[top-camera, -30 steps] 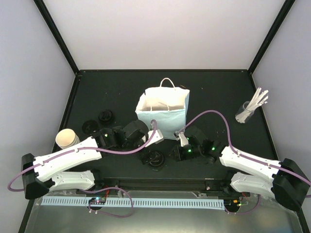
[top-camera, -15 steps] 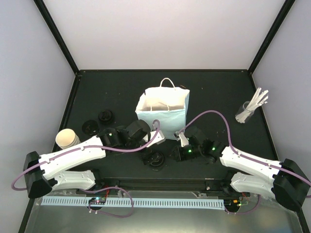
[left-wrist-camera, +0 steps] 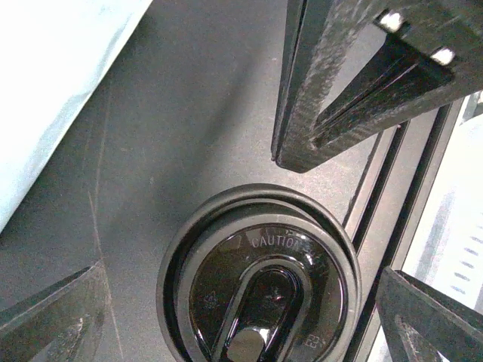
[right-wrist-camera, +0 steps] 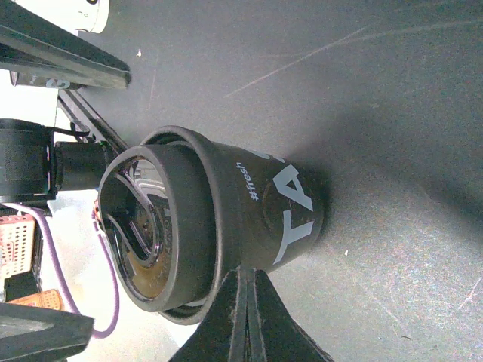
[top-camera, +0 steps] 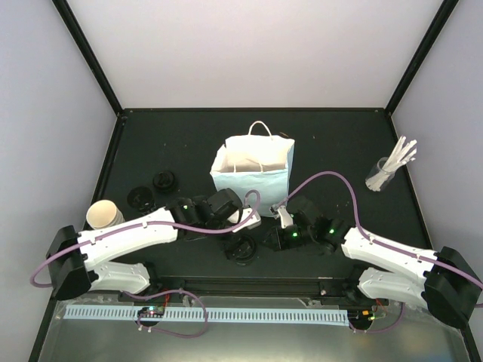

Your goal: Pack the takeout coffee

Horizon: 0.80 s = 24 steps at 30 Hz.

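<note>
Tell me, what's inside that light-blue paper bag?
The bag is open on top: only a pale tan inner surface and a white handle show. Its front wall hides the bottom, so any contents cannot be told.

A robot test booth in a lab: plain pale walls, black frame posts, a black table, a left arm and right arm bolted at its near edge, trailing purple cables.

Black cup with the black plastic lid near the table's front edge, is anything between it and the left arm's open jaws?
Nothing visible. The left gripper hangs open over the black lidded cup, whose top shows bare between the jaws. The right gripper, shut, sits close beside the cup, outside that gap.
</note>
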Motion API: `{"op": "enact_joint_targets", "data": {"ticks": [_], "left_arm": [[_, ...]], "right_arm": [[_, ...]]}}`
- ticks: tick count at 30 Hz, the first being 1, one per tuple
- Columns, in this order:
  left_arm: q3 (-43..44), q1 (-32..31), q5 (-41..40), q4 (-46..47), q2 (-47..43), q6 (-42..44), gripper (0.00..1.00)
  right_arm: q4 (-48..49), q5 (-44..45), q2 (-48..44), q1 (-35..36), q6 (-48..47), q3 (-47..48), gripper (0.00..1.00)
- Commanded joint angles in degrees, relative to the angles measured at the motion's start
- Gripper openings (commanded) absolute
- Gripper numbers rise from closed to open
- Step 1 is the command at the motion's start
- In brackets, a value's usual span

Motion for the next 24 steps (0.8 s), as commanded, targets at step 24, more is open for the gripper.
{"op": "enact_joint_targets", "data": {"ticks": [24], "left_arm": [[3.2,-5.2,-5.0,-4.0,5.3,4.0,0.92]], "right_arm": [[0.7,-0.4,-0.7,-0.3,-0.3,1.3,0.01]]}}
